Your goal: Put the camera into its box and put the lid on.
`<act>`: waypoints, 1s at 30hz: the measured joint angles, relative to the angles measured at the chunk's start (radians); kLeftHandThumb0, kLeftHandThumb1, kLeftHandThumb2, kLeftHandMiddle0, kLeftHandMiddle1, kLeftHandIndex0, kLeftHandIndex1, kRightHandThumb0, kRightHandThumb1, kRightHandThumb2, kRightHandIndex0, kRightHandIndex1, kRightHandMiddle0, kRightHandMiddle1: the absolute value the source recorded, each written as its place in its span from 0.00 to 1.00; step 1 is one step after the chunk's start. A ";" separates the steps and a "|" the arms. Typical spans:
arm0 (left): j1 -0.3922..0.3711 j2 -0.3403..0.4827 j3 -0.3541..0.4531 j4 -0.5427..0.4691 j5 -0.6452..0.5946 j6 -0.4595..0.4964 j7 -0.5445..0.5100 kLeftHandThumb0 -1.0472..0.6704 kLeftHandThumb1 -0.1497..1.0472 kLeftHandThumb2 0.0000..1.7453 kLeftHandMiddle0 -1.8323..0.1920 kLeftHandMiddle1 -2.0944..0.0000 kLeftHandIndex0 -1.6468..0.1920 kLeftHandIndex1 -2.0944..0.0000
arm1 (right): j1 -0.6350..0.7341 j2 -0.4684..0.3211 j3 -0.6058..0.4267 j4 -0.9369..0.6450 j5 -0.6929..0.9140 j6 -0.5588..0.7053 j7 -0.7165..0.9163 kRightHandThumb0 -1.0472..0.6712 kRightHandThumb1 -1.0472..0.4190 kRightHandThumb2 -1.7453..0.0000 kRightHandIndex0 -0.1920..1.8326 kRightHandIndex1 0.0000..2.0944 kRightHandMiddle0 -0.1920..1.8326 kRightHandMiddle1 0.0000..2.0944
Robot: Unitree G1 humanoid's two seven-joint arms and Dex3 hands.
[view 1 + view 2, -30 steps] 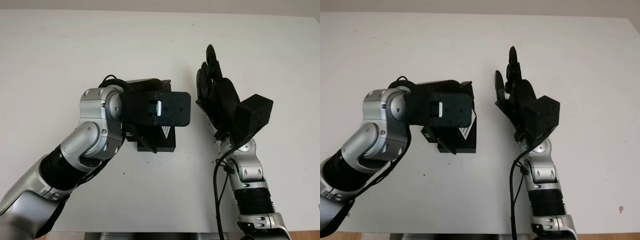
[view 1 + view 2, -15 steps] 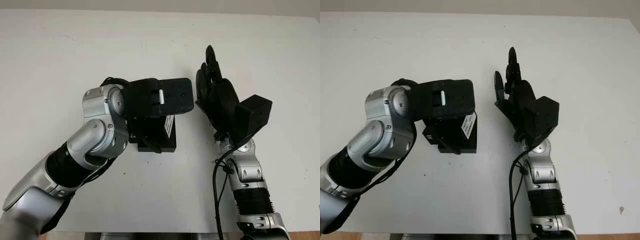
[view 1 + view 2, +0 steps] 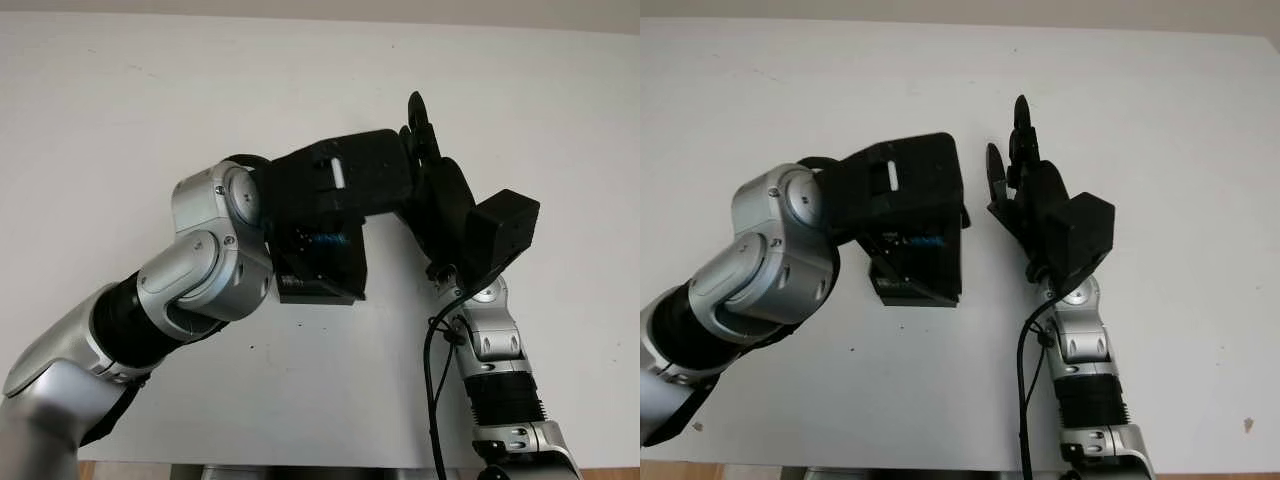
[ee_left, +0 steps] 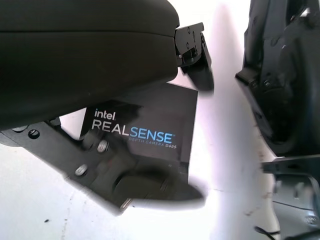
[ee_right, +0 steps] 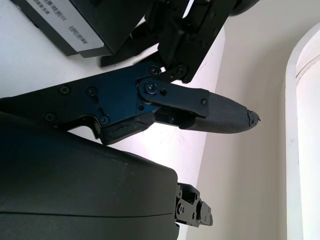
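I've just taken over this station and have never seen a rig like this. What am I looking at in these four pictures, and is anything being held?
This is a humanoid robot with two silver arms, each ending in a black three-finger hand. The two wide pictures come from a stereo camera on its head, looking down at a white table. Both show the same scene from slightly different places. The other two come from cameras at the wrists, very close to each arm's own hand. On the table lies one black box, its face printed Intel RealSense turned up. The left hand is over the box; I cannot tell whether it grips it. The right hand is open and holds nothing, raised just to the right of the box.
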 measured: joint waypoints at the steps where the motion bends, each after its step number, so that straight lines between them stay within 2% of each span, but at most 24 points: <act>1: 0.000 0.005 0.000 -0.010 -0.017 0.008 0.014 0.25 1.00 0.32 1.00 0.99 1.00 0.99 | 0.000 0.000 0.000 0.000 0.000 -0.002 0.000 0.13 0.00 0.64 0.00 0.00 0.00 0.00; 8: -0.010 0.023 0.003 -0.052 -0.128 0.067 0.111 0.25 1.00 0.30 1.00 1.00 1.00 1.00 | 0.000 0.000 0.002 0.000 -0.005 -0.003 -0.002 0.12 0.00 0.65 0.00 0.00 0.00 0.00; 15: -0.022 0.068 -0.026 -0.068 -0.208 0.036 0.180 0.25 1.00 0.31 1.00 1.00 1.00 1.00 | 0.000 0.000 0.003 0.000 -0.007 -0.002 -0.003 0.12 0.00 0.66 0.00 0.00 0.00 0.00; 17: -0.007 0.110 -0.047 -0.075 -0.198 -0.093 0.200 0.25 1.00 0.33 1.00 1.00 1.00 1.00 | 0.000 -0.001 0.002 0.000 -0.007 -0.002 0.000 0.11 0.00 0.66 0.00 0.00 0.00 0.00; 21: 0.030 0.209 -0.110 -0.085 -0.081 -0.438 0.228 0.24 1.00 0.37 1.00 1.00 1.00 1.00 | 0.000 -0.005 -0.001 0.000 -0.005 -0.007 0.004 0.13 0.00 0.65 0.00 0.00 0.00 0.00; 25: 0.098 0.294 -0.115 -0.038 0.125 -0.759 0.287 0.22 1.00 0.38 1.00 1.00 1.00 1.00 | 0.000 -0.011 -0.008 -0.001 -0.004 -0.005 0.007 0.14 0.00 0.65 0.00 0.00 0.00 0.00; 30: 0.177 0.354 -0.106 0.073 0.441 -1.033 0.373 0.19 1.00 0.39 1.00 1.00 1.00 1.00 | 0.001 -0.017 -0.011 -0.001 0.000 -0.003 0.017 0.14 0.00 0.65 0.00 0.00 0.00 0.01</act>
